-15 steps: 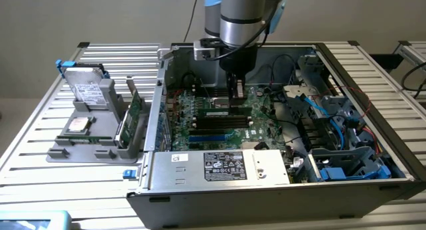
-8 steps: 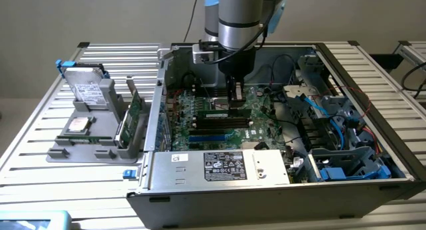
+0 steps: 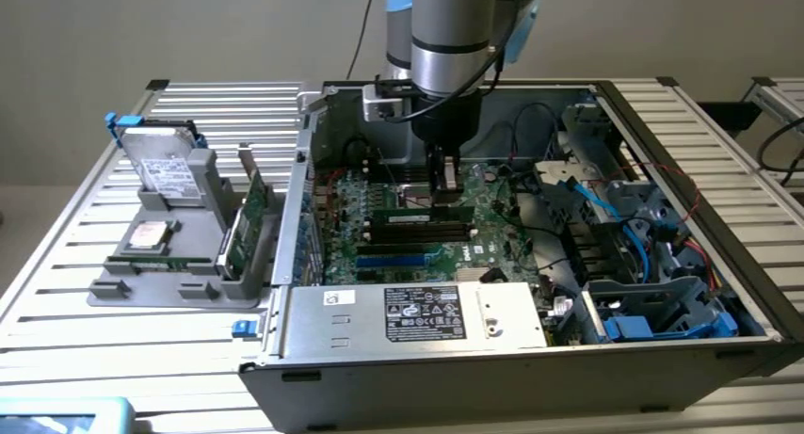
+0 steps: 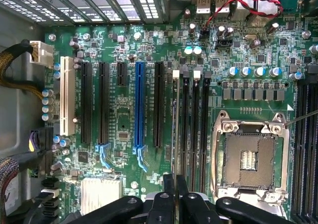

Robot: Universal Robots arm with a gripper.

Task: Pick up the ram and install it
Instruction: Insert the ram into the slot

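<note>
Green motherboard (image 4: 124, 110) lies beneath the gripper (image 4: 175, 178) inside the computer case (image 3: 503, 387).
It pinches the thin ram (image 4: 175, 124), which stands on edge along a memory slot (image 4: 185, 124) near the processor socket (image 4: 248, 159).

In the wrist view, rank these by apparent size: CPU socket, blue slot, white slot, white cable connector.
1. CPU socket, largest.
2. The blue slot and white slot look about alike, so I won't rank them.
3. white cable connector, smallest.
</note>
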